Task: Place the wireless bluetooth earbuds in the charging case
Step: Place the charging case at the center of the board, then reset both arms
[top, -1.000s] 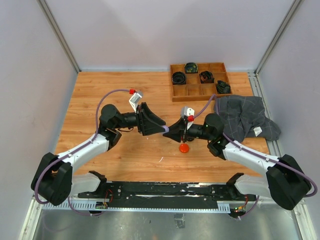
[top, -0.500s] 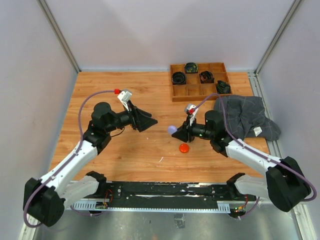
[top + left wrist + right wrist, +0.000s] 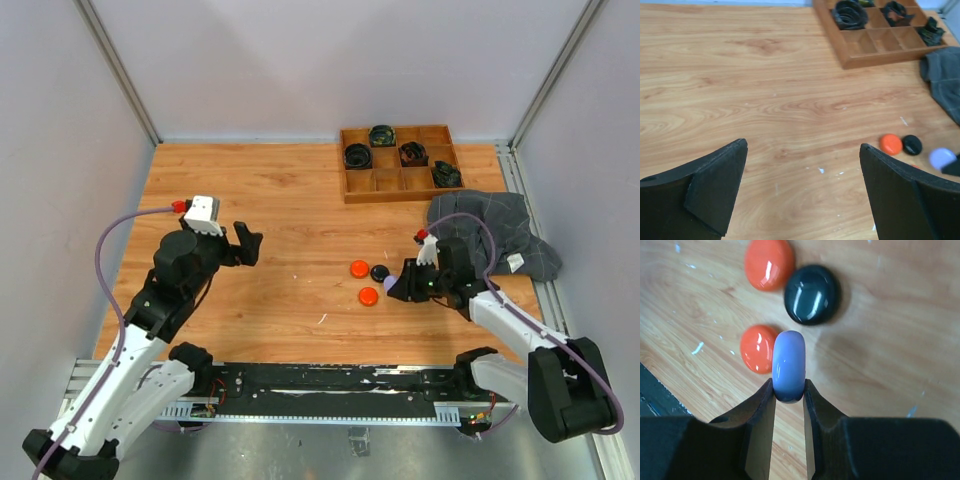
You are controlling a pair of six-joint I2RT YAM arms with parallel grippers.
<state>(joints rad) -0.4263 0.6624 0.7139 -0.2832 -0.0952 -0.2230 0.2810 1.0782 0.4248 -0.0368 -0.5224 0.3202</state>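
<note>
Close-up from right wrist: lilac earbud (image 3: pixel 788 365) clamped edgewise in right pincer (image 3: pixel 788 388), orange earbuds (image 3: pixel 760 348) at 9 and 11 o'clock, black earbud (image 3: pixel 812 294) at 1. Outside that view: left pincer (image 3: pixel 802 146) spread apart, tray (image 3: pixel 390 198) at the table's (image 3: pixel 250 180) 1 o'clock, cloth (image 3: pixel 490 240) at 3.

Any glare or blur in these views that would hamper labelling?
Right wrist: bright glare spots on the glossy round black plastic piece; pale lilac rounded piece in the right hand is sharp. Left wrist: left hand slightly soft. Top external: even, sharp.
</note>
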